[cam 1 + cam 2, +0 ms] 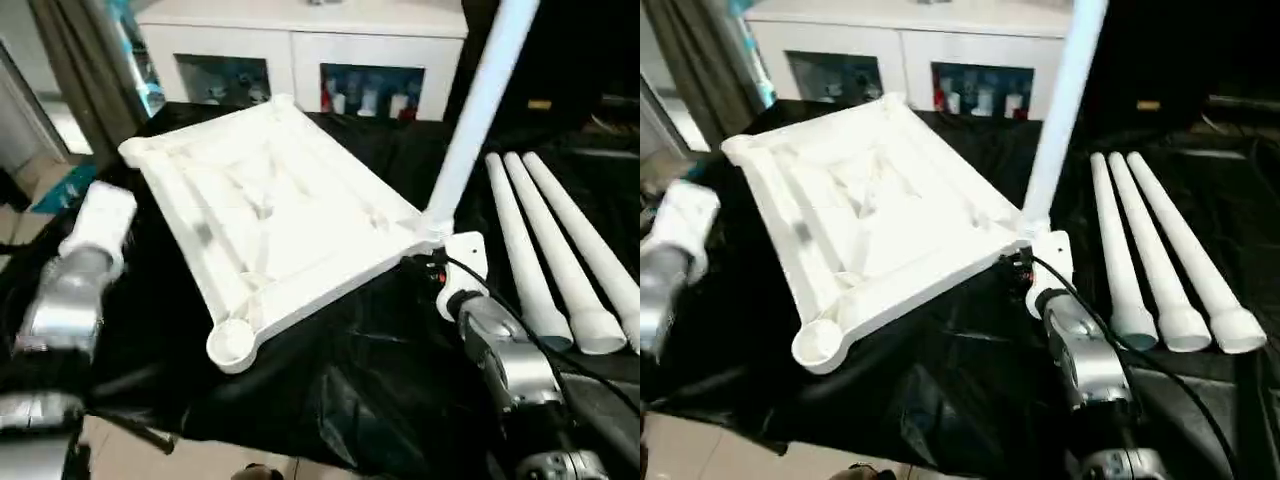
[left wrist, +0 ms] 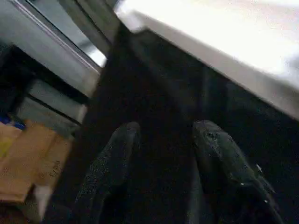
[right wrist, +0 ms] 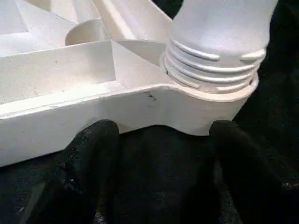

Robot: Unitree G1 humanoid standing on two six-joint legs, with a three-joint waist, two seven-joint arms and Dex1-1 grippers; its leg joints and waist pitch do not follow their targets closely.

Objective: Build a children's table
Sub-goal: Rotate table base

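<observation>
Currently the children's table top (image 1: 270, 215) is lying ribbed side up on the black-draped tabletop (image 1: 370, 370). One leg (image 1: 478, 110) is standing upright in its right corner socket (image 3: 205, 105), threads showing above the rim. Three loose legs (image 1: 560, 260) are lying side by side to the right, long axes running near to far. The right gripper (image 3: 163, 154), fingers half spread and empty, is sitting just near of that socket, the closer arm. The left gripper (image 2: 163, 158), partly open and holding nothing, is hanging left of the top.
</observation>
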